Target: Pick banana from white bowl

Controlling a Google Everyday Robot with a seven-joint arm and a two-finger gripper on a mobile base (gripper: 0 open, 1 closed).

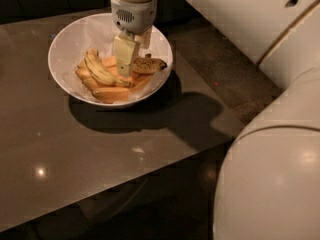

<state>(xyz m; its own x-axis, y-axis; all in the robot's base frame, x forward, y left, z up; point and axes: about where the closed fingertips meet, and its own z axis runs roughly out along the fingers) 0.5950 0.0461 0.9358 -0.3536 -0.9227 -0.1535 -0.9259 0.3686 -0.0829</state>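
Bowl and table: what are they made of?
The white bowl looks like glazed ceramic or hard plastic: glossy, smooth walls. The table seems polished stone or laminate, brown, mirroring lamp glints. The gripper, pale plastic by its look, hangs in the bowl at the spotted banana.

- The claw (129, 68) hangs at the top middle of the view, pointing straight down.
- Its round white wrist (133, 11) stands upright above it.
- The bulky white arm (272, 174) fills the right side.
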